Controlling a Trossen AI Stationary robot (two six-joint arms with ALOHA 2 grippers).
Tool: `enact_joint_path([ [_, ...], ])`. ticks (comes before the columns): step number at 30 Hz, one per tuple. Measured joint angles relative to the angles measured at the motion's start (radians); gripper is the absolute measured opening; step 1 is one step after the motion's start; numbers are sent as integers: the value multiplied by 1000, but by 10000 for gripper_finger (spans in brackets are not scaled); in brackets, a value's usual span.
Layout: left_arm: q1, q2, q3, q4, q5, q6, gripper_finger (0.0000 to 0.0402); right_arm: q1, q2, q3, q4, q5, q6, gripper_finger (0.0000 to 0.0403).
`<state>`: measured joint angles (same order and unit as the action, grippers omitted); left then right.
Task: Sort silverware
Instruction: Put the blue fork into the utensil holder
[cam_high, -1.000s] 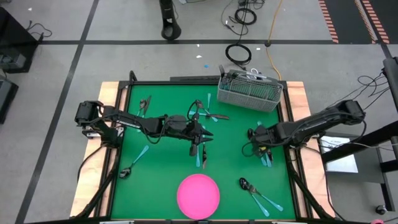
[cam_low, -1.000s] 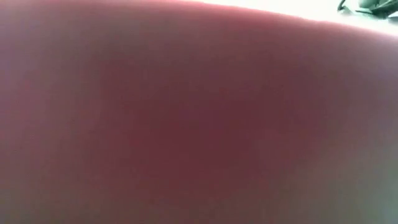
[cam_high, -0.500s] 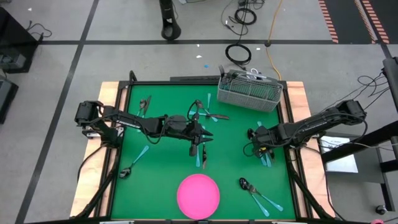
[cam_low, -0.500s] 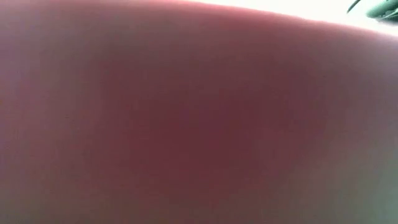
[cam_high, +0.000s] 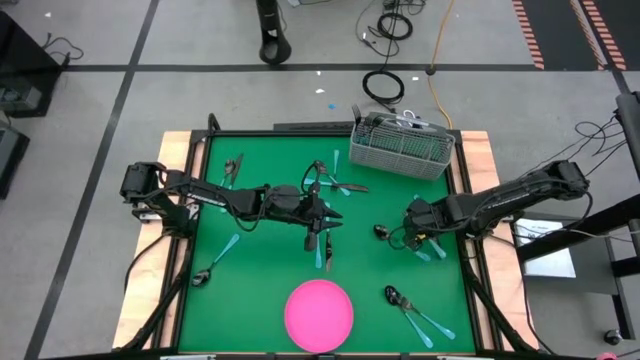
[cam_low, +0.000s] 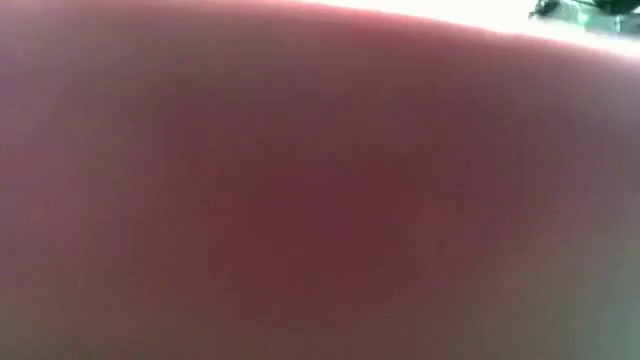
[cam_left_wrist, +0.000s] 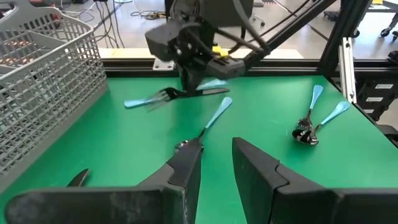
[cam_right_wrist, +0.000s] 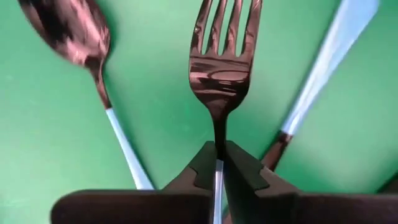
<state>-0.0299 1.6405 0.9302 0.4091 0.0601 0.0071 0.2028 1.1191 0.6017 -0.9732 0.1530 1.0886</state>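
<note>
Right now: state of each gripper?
Left gripper: part open with nothing between its fingers, over mid-table.
Right gripper: shut on a fork, near the table's right side.

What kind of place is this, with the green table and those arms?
Probably a robotics lab or workshop, not a kitchen. A green table framed in dark rails stands on a bare grey floor strewn with loose cables, and the silverware and pink plate look like practice props.

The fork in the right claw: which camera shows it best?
The right wrist view: the fork fills it, pinched in the right claw. The left wrist view shows it farther off; the high view barely shows it; the low view shows nothing of it.
</note>
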Motion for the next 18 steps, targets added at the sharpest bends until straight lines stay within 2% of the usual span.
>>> enact_joint_path([
  [5,4,0,0,0,1,1,93,0,0,84,-70,84,-27,3],
  [10,31,2,0,37,56,-17,93,0,-23,153,-29,169,-112,2],
  [15,42,72,1,216,91,-126,93,1,-90,181,165,276,-278,1],
  [18,42,127,1,330,57,-275,93,2,-129,181,332,304,-401,1],
])
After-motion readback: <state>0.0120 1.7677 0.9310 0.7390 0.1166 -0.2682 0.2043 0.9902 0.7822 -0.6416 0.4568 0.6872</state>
